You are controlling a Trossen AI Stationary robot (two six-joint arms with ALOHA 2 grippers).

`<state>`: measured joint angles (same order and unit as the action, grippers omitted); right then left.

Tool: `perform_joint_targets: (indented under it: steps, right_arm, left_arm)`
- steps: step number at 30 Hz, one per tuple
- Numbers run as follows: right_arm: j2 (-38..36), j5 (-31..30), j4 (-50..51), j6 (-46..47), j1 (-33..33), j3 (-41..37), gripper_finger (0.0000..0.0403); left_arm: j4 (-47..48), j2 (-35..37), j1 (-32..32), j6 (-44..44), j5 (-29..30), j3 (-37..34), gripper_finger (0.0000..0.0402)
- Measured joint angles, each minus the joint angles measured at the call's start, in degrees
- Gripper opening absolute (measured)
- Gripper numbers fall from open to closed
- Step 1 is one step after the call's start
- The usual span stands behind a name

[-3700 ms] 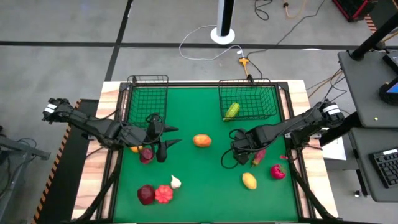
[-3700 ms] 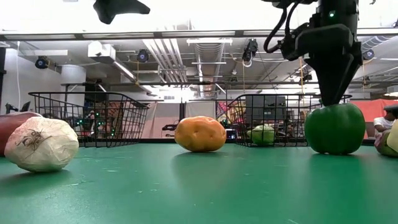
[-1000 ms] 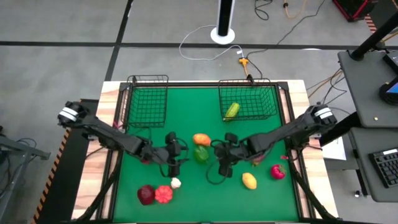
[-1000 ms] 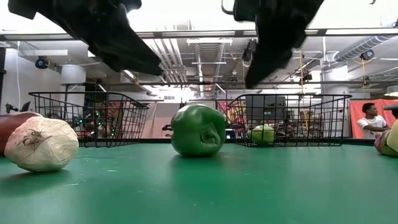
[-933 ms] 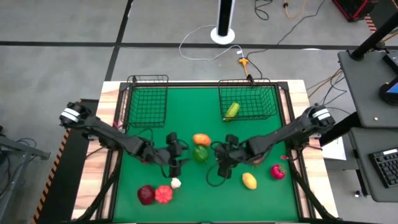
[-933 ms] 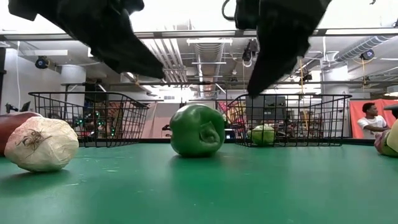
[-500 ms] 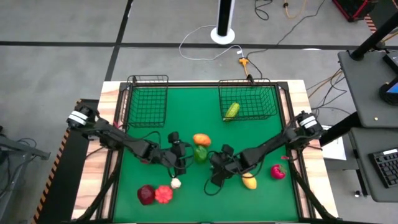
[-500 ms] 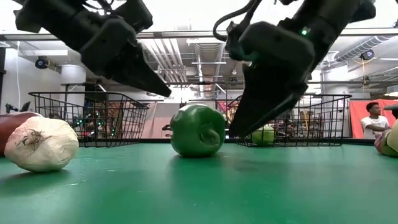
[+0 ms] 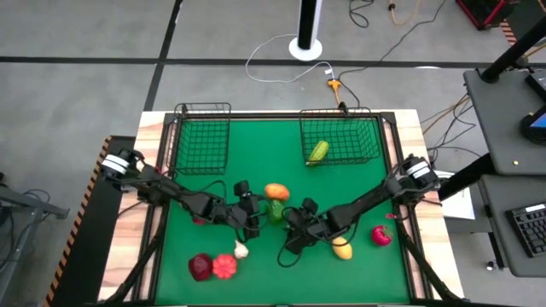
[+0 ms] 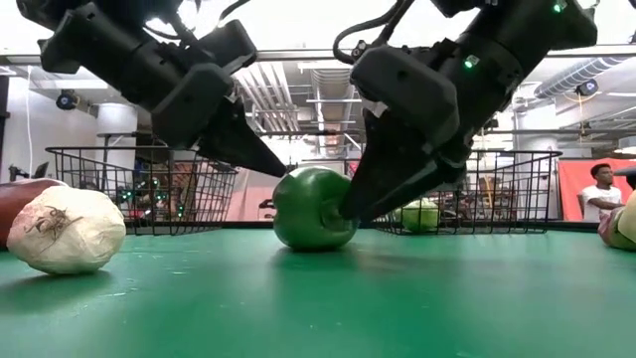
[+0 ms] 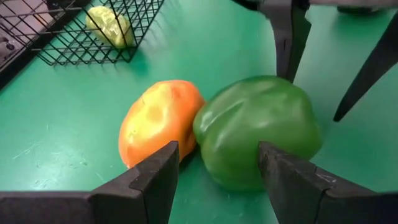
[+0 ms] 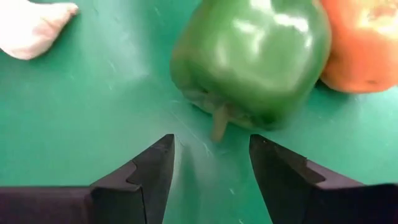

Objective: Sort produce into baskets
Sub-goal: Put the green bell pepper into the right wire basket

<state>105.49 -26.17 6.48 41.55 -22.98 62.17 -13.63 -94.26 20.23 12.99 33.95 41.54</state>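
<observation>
A green bell pepper point(image 9: 275, 210) lies on the green table on its side, its stem point(image 12: 217, 124) toward the near edge, and leans against an orange fruit point(image 9: 276, 192). My left gripper point(image 11: 217, 163) is open and low at the pepper's left side. My right gripper point(image 12: 211, 144) is open and low at its right near side, one finger on each side of the stem. Two black wire baskets stand at the far edge: the left one point(image 9: 203, 136) and the right one point(image 9: 341, 136), which holds a yellow-green piece point(image 9: 318, 151). My left gripper slants down from the table's left; one fingertip point(image 10: 281, 171) stands at the pepper's upper left side point(image 10: 294, 184), and I cannot tell whether it touches. My right gripper slants down from the right; a fingertip point(image 10: 350, 207) stands at the pepper's side by the stem, and I cannot tell whether it touches.
A white garlic point(image 9: 241, 249), a red piece point(image 9: 225, 266) and a dark maroon piece point(image 9: 200, 267) lie near the front left. A yellow piece point(image 9: 342, 249) and a red piece point(image 9: 381, 234) lie at the right. A person point(image 10: 601, 184) shows in the room beyond the table.
Both grippers have come down and closed in on the green pepper, the left from the table's left, the right from the table's right. The pepper has moved from the right to the middle, against the orange fruit.
</observation>
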Motion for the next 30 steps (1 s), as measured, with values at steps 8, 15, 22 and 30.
perform_joint_targets:
  steps: [8, 15, 22, 30]
  right_arm:
    - [1.6, -2.2, -2.2, 0.4, 0.0, 0.0, 0.019]
    - [1.6, -4.0, -2.3, -0.1, 0.0, 0.0, 0.0169]
    - [1.6, -4.0, -2.5, -1.5, 0.5, 0.0, 0.0127]
    - [1.6, -3.8, -1.6, -3.3, 0.8, -0.3, 0.0024]
  left_arm:
    - [0.0, -0.2, -0.1, 0.1, -2.9, 0.0, 0.02]
    - [-0.2, -1.5, -0.1, 1.2, -3.7, 0.0, 0.02]
    - [-0.5, -2.2, -0.1, 1.4, -5.0, 0.0, 0.02]
    - [-0.5, -2.2, -0.1, 1.5, -5.0, 0.0, 0.02]
